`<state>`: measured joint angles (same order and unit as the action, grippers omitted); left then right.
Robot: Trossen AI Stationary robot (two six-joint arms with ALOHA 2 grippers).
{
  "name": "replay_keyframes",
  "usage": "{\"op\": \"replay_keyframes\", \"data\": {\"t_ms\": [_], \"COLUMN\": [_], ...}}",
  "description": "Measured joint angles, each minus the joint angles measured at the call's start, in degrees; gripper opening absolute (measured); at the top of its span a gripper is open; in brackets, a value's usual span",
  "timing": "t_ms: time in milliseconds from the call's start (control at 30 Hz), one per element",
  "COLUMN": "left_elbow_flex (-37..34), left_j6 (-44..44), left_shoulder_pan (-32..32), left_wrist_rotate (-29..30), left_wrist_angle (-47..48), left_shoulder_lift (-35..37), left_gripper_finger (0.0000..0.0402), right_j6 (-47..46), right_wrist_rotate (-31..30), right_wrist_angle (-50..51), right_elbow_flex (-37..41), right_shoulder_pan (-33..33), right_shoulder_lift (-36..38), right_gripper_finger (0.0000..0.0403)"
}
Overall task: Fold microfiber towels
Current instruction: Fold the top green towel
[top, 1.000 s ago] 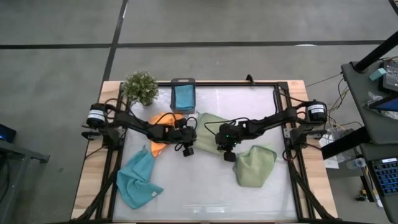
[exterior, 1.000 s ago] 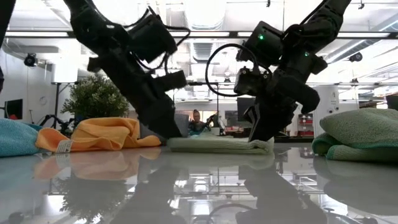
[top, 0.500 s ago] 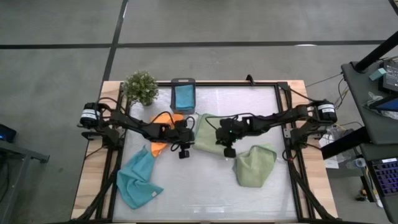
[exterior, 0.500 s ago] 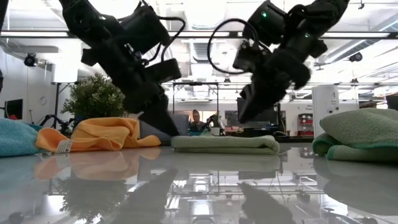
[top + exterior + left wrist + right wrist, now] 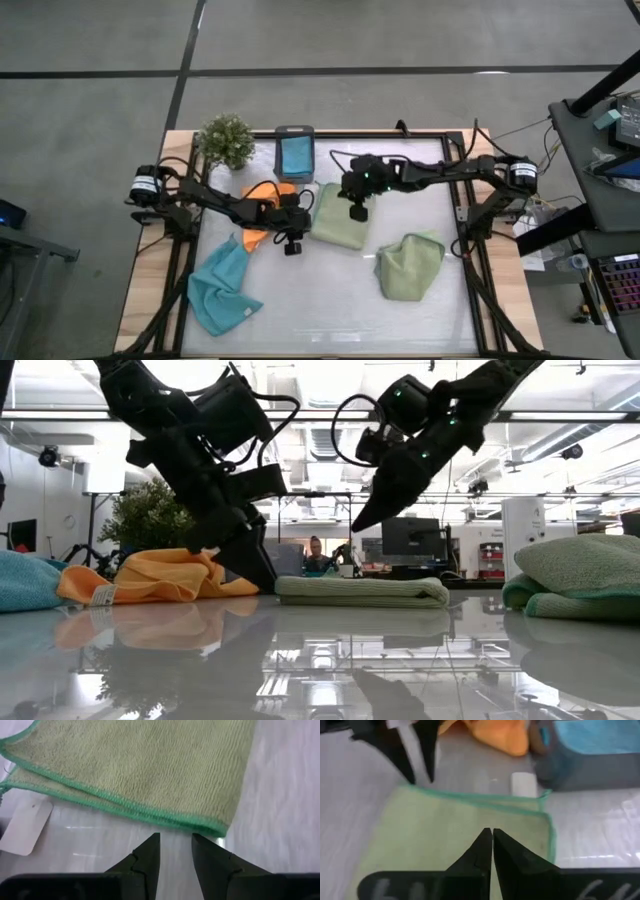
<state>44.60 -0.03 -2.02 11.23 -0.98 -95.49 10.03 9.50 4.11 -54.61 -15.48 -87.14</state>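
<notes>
Front centre of table (image 5: pixel 320 310) free; towels (image 5: pixel 338 215) lie left, middle and right.

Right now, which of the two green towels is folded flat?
The sage green towel at the table's middle, between both grippers, lies flat and neatly folded; the other green towel sits rumpled.

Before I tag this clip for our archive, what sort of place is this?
Likely a robotics lab in an open workshop: a framed table on concrete floor, ceiling light strips, and monitors on desks behind.
</notes>
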Motion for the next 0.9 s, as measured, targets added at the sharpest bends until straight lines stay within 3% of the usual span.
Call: {"op": "replay_keyframes", "data": {"t_ms": [167, 567, 900], "left_elbow_flex": [0.0, 0.0, 0.0], "left_j6": [1.33, 3.47, 4.02], "left_shoulder_pan": [0.87, 3.19, 4.93], "left_wrist_rotate": [1.08, 1.5, 5.35], "left_wrist_angle": [0.02, -0.02, -1.21], "left_shoulder_lift": [0.01, 0.03, 0.05], "left_gripper_finger": [0.0097, 0.0097, 0.0097], "right_j6": [0.51, 6.79, 8.6], "right_wrist_rotate": [4.16, 4.43, 5.52], "right_wrist_angle": [-0.45, -0.02, 0.51], "right_elbow_flex": [-2.94, -11.31, -12.53], "right_shoulder_pan": [-3.22, -8.05, -8.55], "right_shoulder_lift": [-4.15, -14.05, -18.09], "right_gripper_finger": [0.0041, 0.0148, 0.0143]}}
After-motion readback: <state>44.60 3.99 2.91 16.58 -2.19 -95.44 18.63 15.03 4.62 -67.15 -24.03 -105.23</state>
